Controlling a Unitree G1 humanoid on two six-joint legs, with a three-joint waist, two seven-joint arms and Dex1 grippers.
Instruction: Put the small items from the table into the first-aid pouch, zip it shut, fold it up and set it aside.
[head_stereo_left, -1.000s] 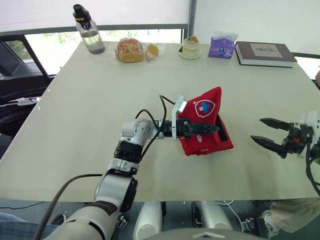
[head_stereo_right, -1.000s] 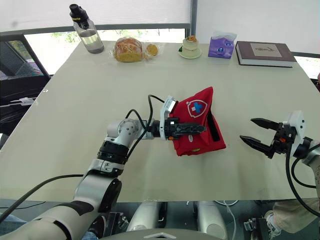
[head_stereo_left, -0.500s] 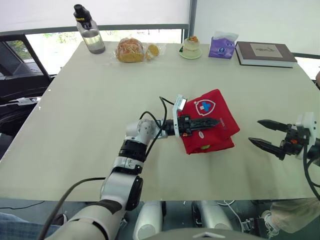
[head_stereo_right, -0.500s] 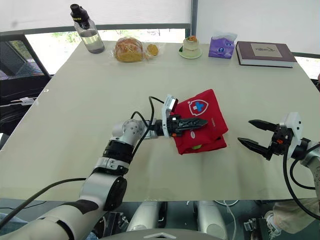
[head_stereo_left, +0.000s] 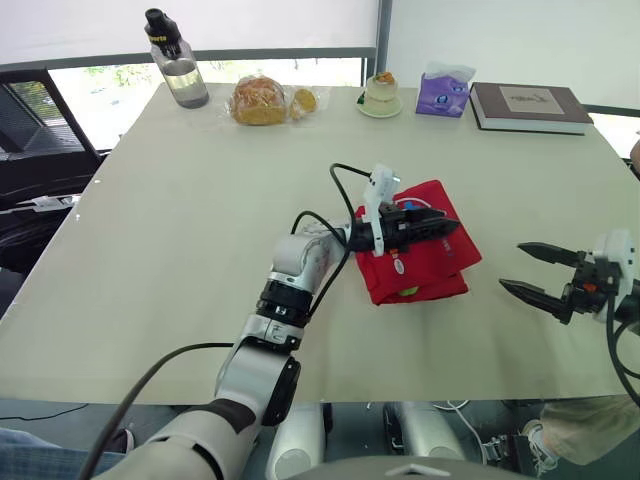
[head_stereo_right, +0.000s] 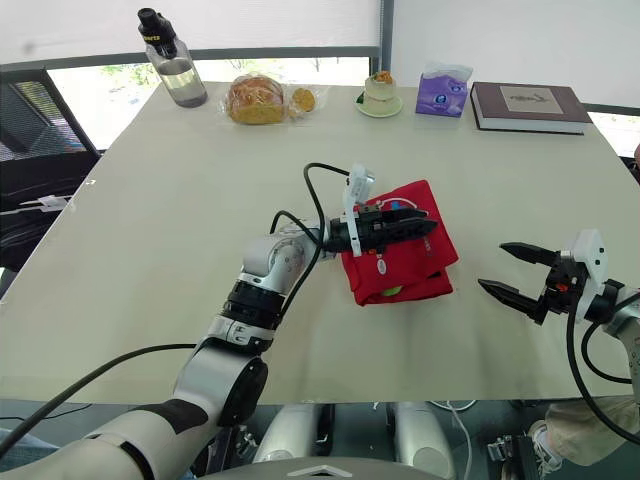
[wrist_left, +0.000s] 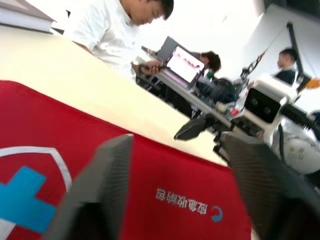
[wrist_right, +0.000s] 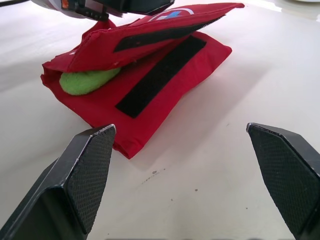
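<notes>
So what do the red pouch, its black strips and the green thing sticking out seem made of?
Red pouch: woven fabric, matte, probably nylon or polyester; it folds and sags softly.
Black strips: likely hook-and-loop tape; dull, fuzzy bands on the facing flaps.
Green item: soft-looking and matte, maybe foam or cloth; can't tell more.

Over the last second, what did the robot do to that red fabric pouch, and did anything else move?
The upper flap of the red fabric first-aid pouch, standing up a second ago, now is folded partway down, still gaping open. The left gripper moved forward with it and sits over the flap, fingers apart. The right gripper stayed open beside the pouch; the clear water bottle and dark book did not move.
</notes>
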